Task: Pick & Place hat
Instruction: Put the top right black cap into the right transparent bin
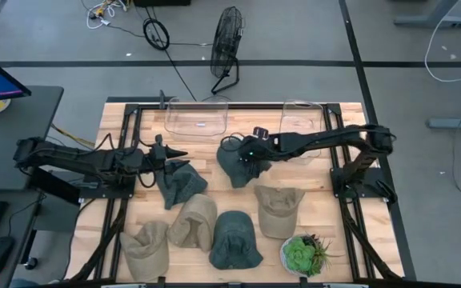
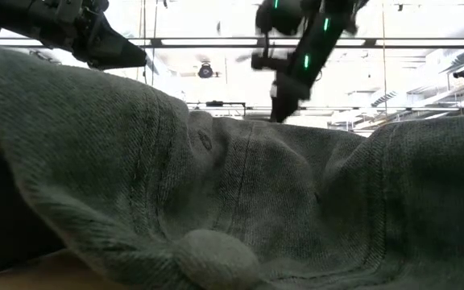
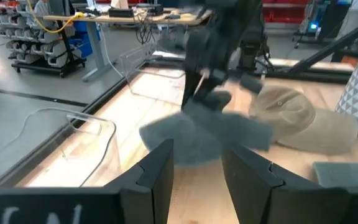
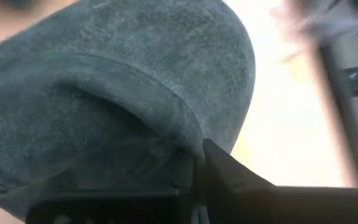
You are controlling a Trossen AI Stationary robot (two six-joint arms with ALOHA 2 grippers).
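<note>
Beside potted plant (image 1: 302, 254), tan and green caps lay on counter (image 1: 310, 180). Beyond plant, right end effector (image 1: 249, 157) sat clamped on dark green hat (image 1: 234, 165); lift clear before carrying toward clear bin (image 1: 198, 117). Farther off, left end effector (image 1: 169, 152) hovered, fingers apart, empty.

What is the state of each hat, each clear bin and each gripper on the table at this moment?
Dark grey hat under the right gripper: gripped, crumpled.
Dark grey hat near the left gripper: lying crumpled, not held.
Dark grey hat in the front row: lying flat.
Three tan cloth hats: lying on the table, untouched.
Two clear plastic bins: empty.
Right gripper: fingers shut on a hat.
Left gripper: fingers open, empty.
</note>
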